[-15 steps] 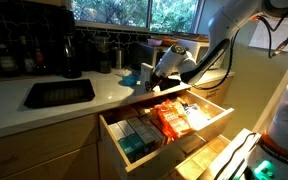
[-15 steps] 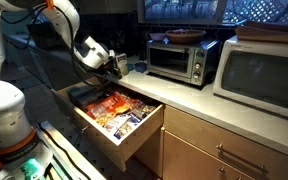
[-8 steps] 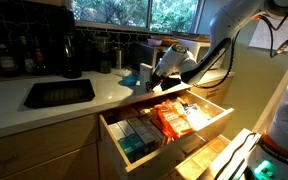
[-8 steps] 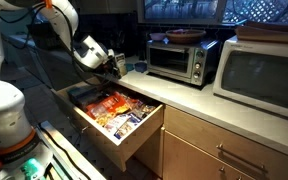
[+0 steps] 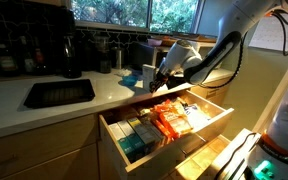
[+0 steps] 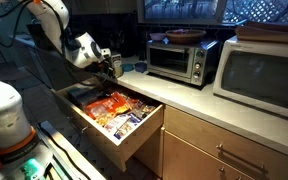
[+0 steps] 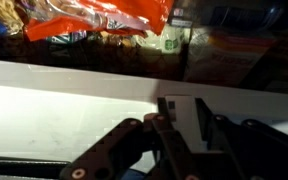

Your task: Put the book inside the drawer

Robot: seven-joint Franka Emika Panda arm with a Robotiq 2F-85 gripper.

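The drawer (image 5: 117,150) stands pulled open below the counter, holding orange packets (image 5: 172,120) and green boxes (image 5: 134,138); it also shows in the other exterior view (image 6: 141,138). My gripper (image 5: 158,76) hovers low over the counter edge just behind the drawer, also seen in an exterior view (image 6: 108,66). In the wrist view the gripper (image 7: 187,125) is shut on a small whitish book held upright between the fingers. The book shows as a pale patch in the gripper (image 5: 147,71). The orange packets (image 7: 104,15) lie beyond the pale counter edge.
A low rounded blue object (image 5: 132,80) sits on the counter beside the gripper. A black tray sits on the counter. A toaster oven (image 6: 177,60) and a microwave (image 6: 259,75) stand on the counter.
The arm has shifted slightly, and the gripper with the book has moved a little along the counter edge behind the drawer. The drawer has not moved.
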